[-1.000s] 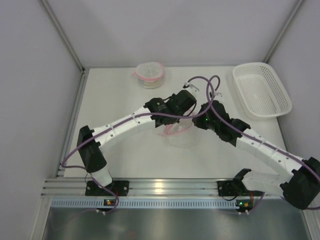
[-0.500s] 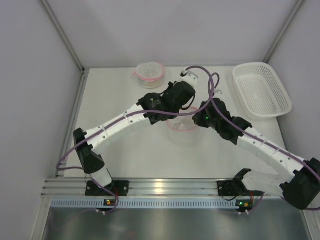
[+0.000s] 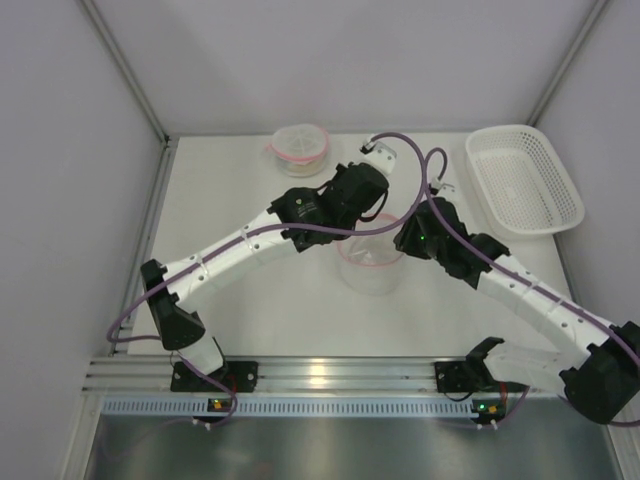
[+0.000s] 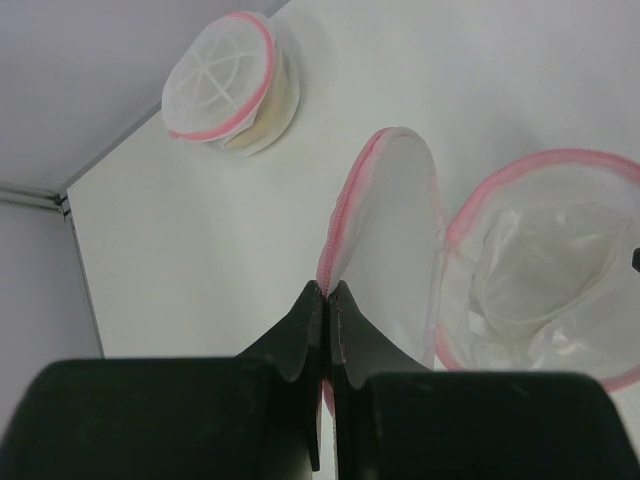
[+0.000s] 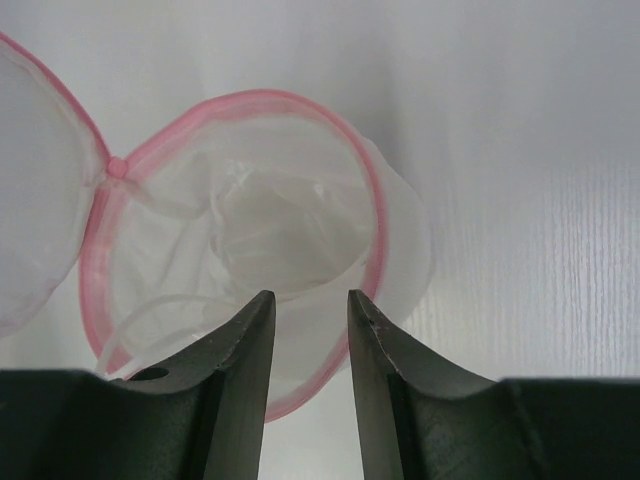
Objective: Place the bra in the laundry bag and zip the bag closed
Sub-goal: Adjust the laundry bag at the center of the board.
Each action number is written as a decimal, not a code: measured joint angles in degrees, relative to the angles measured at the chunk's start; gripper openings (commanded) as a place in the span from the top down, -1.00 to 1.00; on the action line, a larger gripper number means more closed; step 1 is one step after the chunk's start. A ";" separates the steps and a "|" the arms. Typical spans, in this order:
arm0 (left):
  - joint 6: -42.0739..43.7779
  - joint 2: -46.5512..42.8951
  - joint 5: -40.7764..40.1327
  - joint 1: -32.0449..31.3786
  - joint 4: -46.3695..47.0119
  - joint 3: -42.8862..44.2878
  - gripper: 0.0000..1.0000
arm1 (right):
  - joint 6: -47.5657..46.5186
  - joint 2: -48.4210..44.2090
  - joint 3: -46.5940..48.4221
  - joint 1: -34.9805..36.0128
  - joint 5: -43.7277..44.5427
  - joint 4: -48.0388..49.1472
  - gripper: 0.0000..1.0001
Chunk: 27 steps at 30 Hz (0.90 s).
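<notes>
At about eleven o'clock from the open laundry bag [image 3: 372, 276], a second round bag [image 3: 300, 148] sits on the bench [image 3: 250, 310], seemingly closed. The left tool [image 4: 328, 291] is pressed together on the pink rim of the lid [image 4: 395, 210], holding that flap upright at the bag's nine o'clock side. Pale crumpled cloth, most likely the bra [image 5: 265, 235], lies inside the bag. The right tool [image 5: 310, 310] hovers over the bag's near rim, spread, nothing between its fingers. A white basket [image 3: 523, 178] stands at two o'clock. Loading looks done, so closing is the step in hand. Next, the lid needs folding over the mouth and the zip pull needs finding. I cannot make that pull out.
</notes>
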 measured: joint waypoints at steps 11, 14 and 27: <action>0.79 0.00 -0.22 -0.02 0.11 0.00 1.00 | -0.79 2.97 0.02 -0.26 0.57 -3.58 0.20; 0.79 0.00 -0.24 -0.02 0.11 0.00 1.00 | -0.98 2.84 0.42 -0.28 0.70 -4.33 0.19; 0.96 0.00 -0.22 -0.02 0.37 -0.02 1.00 | -1.57 1.09 2.99 -0.28 2.86 -6.60 0.22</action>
